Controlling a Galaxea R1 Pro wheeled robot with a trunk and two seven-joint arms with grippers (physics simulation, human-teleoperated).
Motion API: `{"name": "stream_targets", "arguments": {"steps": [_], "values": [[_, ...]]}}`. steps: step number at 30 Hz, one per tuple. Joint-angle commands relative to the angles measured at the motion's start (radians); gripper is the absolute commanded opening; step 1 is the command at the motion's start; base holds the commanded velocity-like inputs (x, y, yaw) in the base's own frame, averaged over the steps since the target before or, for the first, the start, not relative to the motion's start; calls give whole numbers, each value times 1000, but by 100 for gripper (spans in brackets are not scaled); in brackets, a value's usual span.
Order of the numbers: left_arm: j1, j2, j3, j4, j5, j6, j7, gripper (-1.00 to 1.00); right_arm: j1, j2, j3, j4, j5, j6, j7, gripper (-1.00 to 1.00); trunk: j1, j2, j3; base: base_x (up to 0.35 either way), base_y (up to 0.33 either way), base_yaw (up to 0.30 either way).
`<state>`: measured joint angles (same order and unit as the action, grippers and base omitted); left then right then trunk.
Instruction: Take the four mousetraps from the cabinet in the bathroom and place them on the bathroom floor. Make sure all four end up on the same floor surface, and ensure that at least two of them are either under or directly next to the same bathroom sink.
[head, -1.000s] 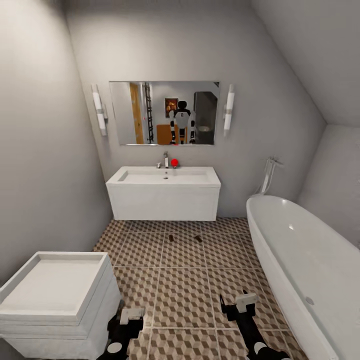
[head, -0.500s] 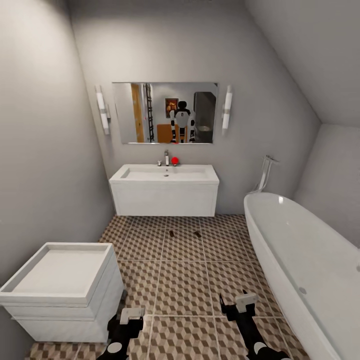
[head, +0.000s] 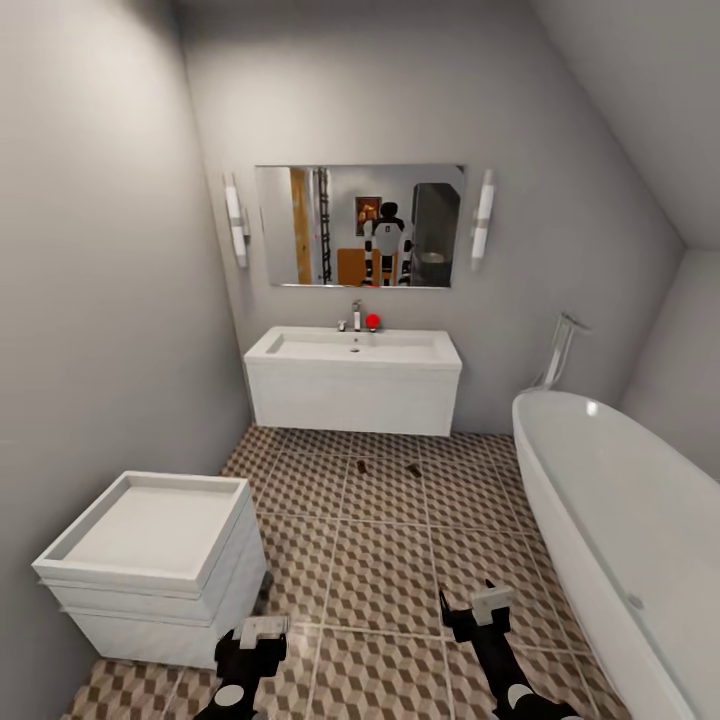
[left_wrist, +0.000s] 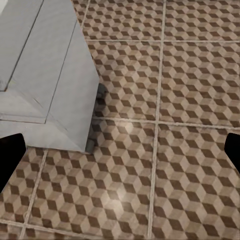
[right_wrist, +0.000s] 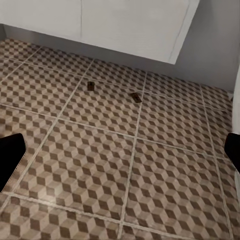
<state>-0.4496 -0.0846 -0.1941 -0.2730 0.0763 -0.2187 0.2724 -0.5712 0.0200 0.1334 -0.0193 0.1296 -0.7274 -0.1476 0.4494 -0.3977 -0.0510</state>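
— Where are the traps?

— We see two traps on the floor (head: 380, 560), just in front of the sink (head: 354, 350). The left trap (head: 361, 466) and the right trap (head: 413, 470) lie near each other, on the same tile, apart and not touching. In the right wrist view the same pair shows: one trap (right_wrist: 90, 86) roughly end-on, the other (right_wrist: 135, 97) turned at an angle, both just out from under the white vanity (right_wrist: 100, 22).

— And our grippers?

— The left gripper (head: 262, 632) hangs low over the tiles beside the white cabinet; the right gripper (head: 480, 610) hangs over bare tiles near the bathtub (head: 620, 530). In each wrist view the dark fingertips (left_wrist: 10, 160) sit at the far edges of the picture with floor (left_wrist: 150, 150) between them, so we read both as spread wide, holding nothing. The right one's fingertips (right_wrist: 11, 157) stand just the same.

— What else is around?

— A mirror (head: 358, 226) hangs above the sink, with a wall light (head: 236, 220) at each side; we see our own reflection in it, and something orange-brown behind us that is too small to make out. A small red thing (head: 372, 321) sits beside the tap (head: 356, 315).
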Motion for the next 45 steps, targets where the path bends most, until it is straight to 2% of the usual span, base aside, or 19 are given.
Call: {"name": "stream_targets", "arguments": {"steps": [1,45], "values": [[-1,0,-8,1,8,-4,6,100,-1,0,3,1,10,-1,-10,100,1,-2,-2,0,0,221],[-1,-1,-8,6,9,-4,5,100,-1,0,3,1,10,-1,-10,100,1,-2,-2,0,0,225]]}}
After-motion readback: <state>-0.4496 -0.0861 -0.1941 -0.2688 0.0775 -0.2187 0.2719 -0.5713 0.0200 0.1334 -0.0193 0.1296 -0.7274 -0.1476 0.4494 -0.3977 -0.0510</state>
